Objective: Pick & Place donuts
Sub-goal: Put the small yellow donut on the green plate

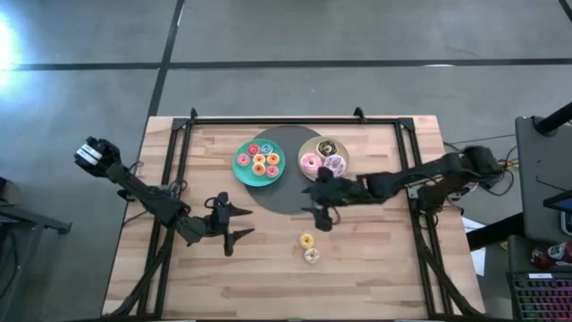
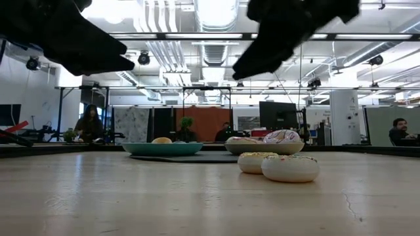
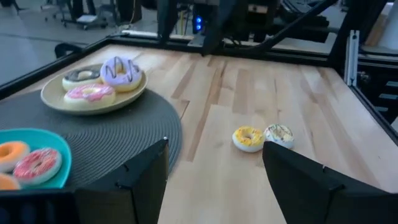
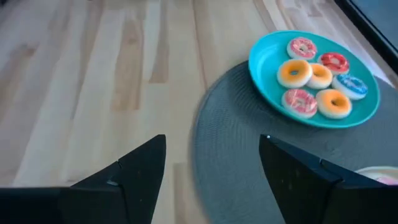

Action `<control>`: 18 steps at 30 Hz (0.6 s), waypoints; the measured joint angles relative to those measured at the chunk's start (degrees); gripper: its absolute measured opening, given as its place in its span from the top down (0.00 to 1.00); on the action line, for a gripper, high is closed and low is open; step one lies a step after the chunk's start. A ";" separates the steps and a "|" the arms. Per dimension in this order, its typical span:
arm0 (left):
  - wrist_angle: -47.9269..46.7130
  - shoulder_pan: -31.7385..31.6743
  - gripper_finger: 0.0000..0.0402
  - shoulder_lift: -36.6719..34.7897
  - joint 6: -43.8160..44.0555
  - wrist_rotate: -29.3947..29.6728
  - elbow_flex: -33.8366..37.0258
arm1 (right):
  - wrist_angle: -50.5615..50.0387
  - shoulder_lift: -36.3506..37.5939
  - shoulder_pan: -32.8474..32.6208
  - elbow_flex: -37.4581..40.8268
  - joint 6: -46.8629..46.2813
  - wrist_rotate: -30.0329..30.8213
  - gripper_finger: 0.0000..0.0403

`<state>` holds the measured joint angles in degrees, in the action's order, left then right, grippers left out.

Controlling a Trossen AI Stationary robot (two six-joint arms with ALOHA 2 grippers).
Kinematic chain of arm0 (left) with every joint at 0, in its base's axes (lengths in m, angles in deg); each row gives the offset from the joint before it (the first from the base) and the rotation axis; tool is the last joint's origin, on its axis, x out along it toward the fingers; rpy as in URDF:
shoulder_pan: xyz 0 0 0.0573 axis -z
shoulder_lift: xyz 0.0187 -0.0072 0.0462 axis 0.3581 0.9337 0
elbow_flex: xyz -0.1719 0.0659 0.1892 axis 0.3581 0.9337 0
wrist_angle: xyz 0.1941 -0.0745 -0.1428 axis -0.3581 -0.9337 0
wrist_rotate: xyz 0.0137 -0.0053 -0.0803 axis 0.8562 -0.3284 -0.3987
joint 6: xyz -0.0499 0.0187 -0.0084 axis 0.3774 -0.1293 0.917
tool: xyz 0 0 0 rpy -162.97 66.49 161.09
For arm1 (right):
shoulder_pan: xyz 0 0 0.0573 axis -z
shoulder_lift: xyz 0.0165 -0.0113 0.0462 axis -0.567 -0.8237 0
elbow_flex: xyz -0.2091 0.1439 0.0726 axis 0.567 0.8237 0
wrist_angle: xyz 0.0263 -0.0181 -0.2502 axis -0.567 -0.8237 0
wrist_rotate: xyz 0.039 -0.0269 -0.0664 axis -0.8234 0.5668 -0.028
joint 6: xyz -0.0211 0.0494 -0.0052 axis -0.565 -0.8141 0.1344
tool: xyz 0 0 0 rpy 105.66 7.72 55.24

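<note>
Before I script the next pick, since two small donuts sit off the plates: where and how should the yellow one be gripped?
The yellow donut lies flat on the bare wood, touching the white donut. Probably come straight down with the open right gripper, hovering nearest, and pinch the outer rim across the width. Set the fingers on the sides away from its neighbour, where the rim is free.

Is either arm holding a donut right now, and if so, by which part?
Nothing is held. The left gripper and right gripper both have open, empty jaws. The two small donuts lie untouched on the bare table.
</note>
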<state>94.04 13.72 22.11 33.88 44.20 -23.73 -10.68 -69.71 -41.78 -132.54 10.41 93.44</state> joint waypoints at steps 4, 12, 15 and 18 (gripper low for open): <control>5.57 -0.44 0.42 3.98 -2.54 -1.16 -0.33 | 9.34 3.31 -2.86 8.80 -1.17 0.60 0.38; 10.45 -3.74 0.42 13.07 -7.28 -8.98 -5.51 | 21.12 4.68 -8.80 18.50 -4.49 1.37 0.38; 10.48 -5.92 0.42 16.80 -8.75 -12.11 -8.44 | 21.42 4.68 -10.63 19.54 -5.45 2.93 0.38; 10.39 -7.98 0.42 20.66 -10.24 -15.49 -11.47 | 21.40 4.68 -12.36 19.80 -6.33 4.11 0.39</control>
<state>104.43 5.74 42.77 23.63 28.71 -35.20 10.72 -65.03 -54.15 -112.74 4.08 97.55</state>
